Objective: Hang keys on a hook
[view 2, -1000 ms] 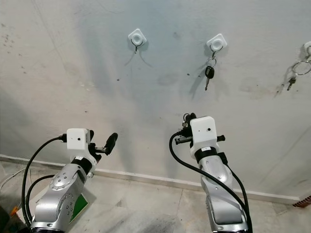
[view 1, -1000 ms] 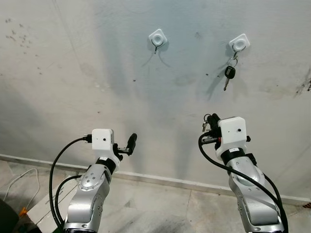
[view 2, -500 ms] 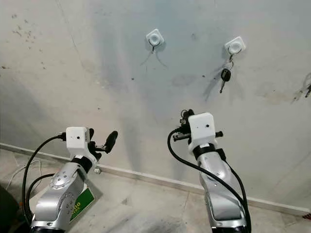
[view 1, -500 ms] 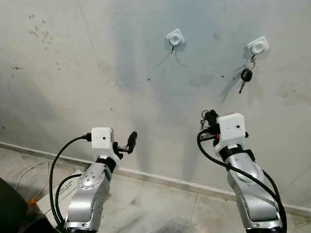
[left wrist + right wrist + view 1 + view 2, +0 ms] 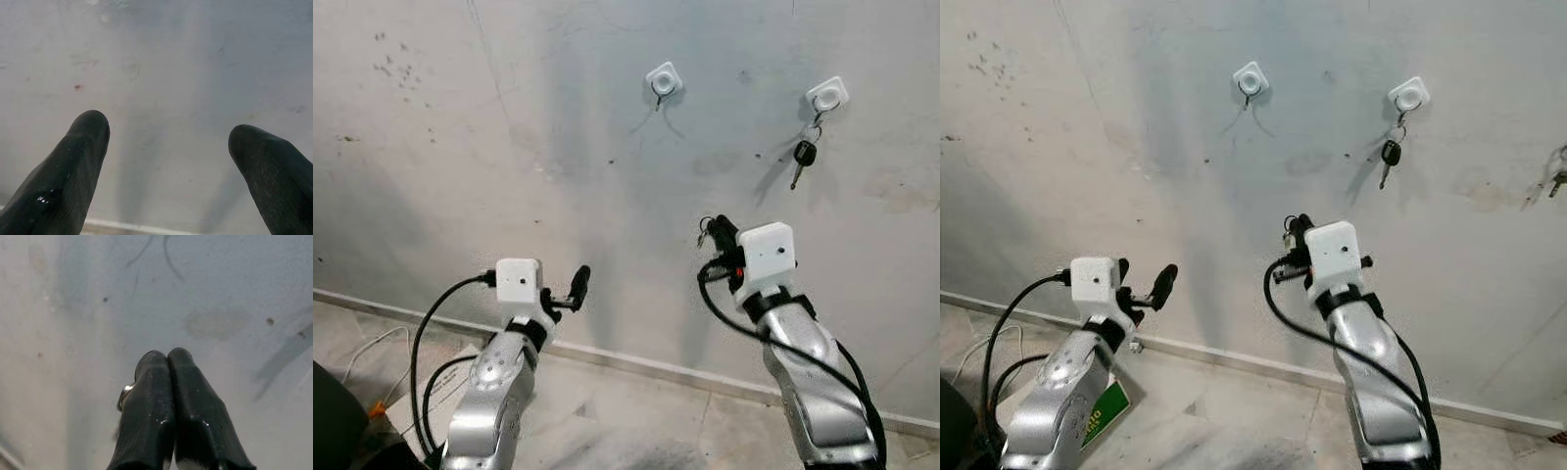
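Centre-right of the frame, the right gripper [image 5: 713, 231] has its fingers pressed together on what looks like a key ring [image 5: 125, 395]. The left gripper [image 5: 166, 147], lower left, is spread and empty. Bare wall [image 5: 460, 147] separates it from two hooks: an empty hook [image 5: 663, 78] and an occupied hook [image 5: 827, 95] carrying a black key [image 5: 802, 154].
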Motion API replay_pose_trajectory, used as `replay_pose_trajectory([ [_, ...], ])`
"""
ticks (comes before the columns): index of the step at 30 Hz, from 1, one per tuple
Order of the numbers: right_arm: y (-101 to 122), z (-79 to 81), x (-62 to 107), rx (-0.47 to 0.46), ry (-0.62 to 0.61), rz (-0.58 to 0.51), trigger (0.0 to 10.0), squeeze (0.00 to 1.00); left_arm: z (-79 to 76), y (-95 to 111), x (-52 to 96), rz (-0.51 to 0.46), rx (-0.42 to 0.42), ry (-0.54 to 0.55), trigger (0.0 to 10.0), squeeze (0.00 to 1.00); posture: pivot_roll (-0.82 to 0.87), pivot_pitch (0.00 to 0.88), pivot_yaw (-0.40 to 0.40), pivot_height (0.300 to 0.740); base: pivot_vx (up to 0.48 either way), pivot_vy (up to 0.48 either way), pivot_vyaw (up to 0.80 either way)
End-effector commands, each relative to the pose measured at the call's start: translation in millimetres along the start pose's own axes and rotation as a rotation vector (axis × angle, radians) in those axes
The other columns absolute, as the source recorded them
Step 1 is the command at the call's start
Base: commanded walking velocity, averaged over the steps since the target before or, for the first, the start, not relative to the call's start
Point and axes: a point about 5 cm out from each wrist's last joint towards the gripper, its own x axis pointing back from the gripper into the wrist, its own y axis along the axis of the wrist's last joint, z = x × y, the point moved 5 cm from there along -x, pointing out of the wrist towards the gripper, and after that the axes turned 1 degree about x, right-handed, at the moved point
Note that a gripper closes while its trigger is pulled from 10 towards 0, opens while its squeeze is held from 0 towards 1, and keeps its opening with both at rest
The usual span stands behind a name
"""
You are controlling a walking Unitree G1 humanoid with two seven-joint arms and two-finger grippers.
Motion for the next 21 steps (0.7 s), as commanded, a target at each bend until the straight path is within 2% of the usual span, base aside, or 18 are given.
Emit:
replay_pose_trajectory([
  [1, 6.3, 3.2, 5.7, -0.001, 0.028, -0.023, 10.0, 0.0, 5.5, 3.0, 10.0, -0.009, -0.037, 0.012, 10.0, 0.0, -0.07, 0.0, 0.07, 0.74, 0.0, 0.0, 0.0],
  [5, -3.7, 4.0, 14.9, 0.001, 0.036, 0.01, 10.0, 0.0, 14.0, -5.1, 27.1, 0.014, -0.069, 0.032, 10.0, 0.0, -0.06, 0.0, 0.075, 0.74, 0.0, 0.0, 0.0],
  [8, -5.9, 6.5, 14.9, 0.0, 0.044, 0.016, 10.0, 0.0, 19.0, -8.1, 33.0, 0.025, -0.071, 0.049, 10.0, 0.0, -0.06, 0.0, 0.077, 0.74, 0.0, 0.0, 0.0],
  [11, -4.7, 10.4, 11.5, 0.001, 0.057, 0.01, 10.0, 0.0, 19.8, -5.3, 32.5, 0.015, -0.074, 0.049, 10.0, 0.0, -0.05, 0.0, 0.073, 0.74, 0.0, 0.0, 0.0],
  [21, -5.1, 10.6, 10.9, 0.012, 0.067, 0.009, 10.0, 0.0, 15.1, -5.1, 32.2, 0.022, -0.074, 0.027, 10.0, 0.0, -0.05, 0.0, 0.077, 0.74, 0.287, 0.0, 0.0],
])
